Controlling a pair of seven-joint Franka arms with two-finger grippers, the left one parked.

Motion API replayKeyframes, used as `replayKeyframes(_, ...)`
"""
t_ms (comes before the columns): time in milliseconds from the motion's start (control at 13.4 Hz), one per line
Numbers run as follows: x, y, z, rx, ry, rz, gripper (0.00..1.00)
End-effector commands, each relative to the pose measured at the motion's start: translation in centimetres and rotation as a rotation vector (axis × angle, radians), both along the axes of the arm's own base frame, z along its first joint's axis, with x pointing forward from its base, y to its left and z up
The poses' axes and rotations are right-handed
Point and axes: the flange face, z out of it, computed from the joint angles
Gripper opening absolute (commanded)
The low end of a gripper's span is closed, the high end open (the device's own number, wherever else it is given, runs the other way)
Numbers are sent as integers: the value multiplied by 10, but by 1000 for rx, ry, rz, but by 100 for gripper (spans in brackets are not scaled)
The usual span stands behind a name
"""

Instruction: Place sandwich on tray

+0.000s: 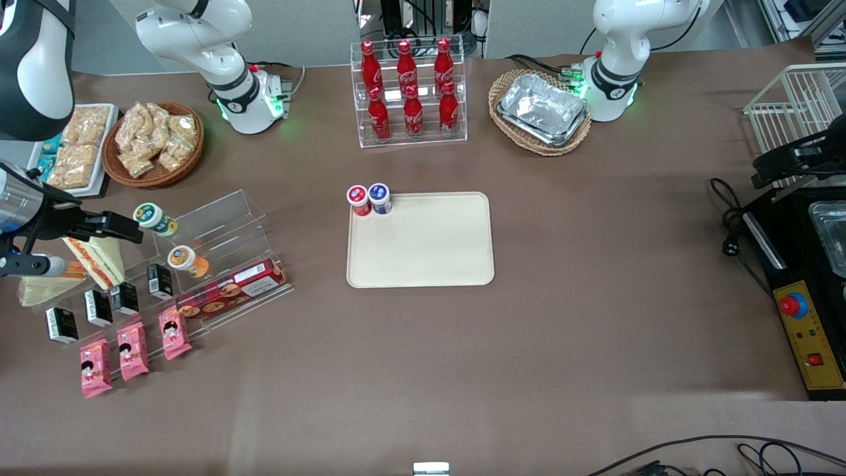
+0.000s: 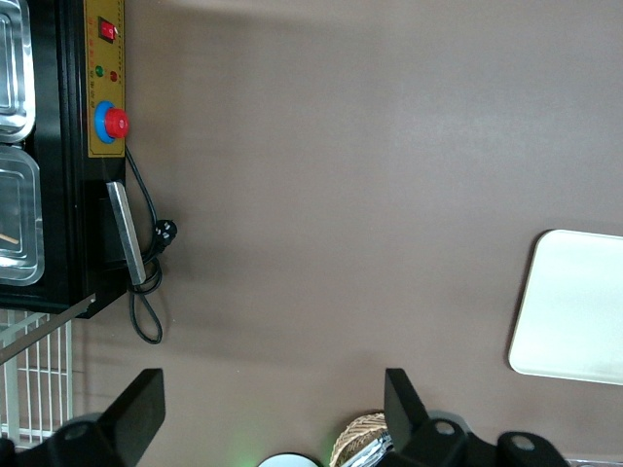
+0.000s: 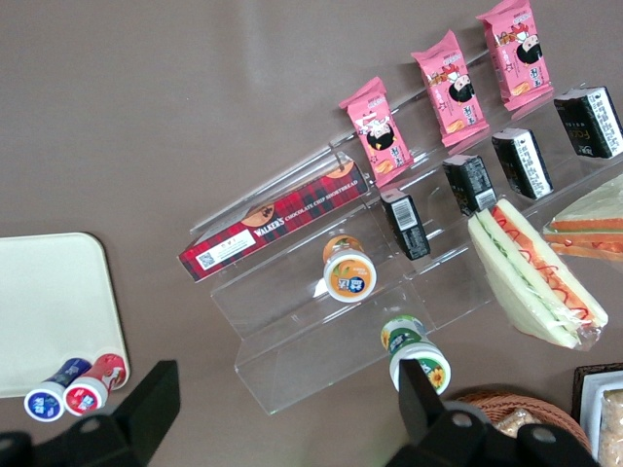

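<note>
Gripper (image 1: 109,227) hangs spread and empty off to the side of the striped wedge (image 1: 99,259), so you risk grabbing that instead of the sandwich (image 1: 46,284) just beside it, well apart from the tray (image 1: 423,254).

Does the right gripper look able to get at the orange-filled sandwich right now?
Probably yes: the gripper hovers open nearby, and the sandwich lies uncovered, though the striped wedge sits close beside it.

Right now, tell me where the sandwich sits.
The sandwich lies at the working arm's end of the table, beside the striped-filling wedge and the clear stand, with the claw higher up and off to one side of them.
</note>
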Motion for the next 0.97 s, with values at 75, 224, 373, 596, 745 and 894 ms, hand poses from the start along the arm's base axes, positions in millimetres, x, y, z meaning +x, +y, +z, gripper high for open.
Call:
replayKeyframes(75,2,2,5,17,-7,-11,100)
replayKeyframes(224,3,1,3,17,-6,-12,100)
replayKeyframes(373,2,-3,3,22,-6,-18,100)
replayKeyframes(596,0,-13,1,18,7,-65,100)
replayKeyframes(745,-4,-34,5,7,12,-193,100)
replayKeyframes(894,-9,-60,9,4,9,-270,100)
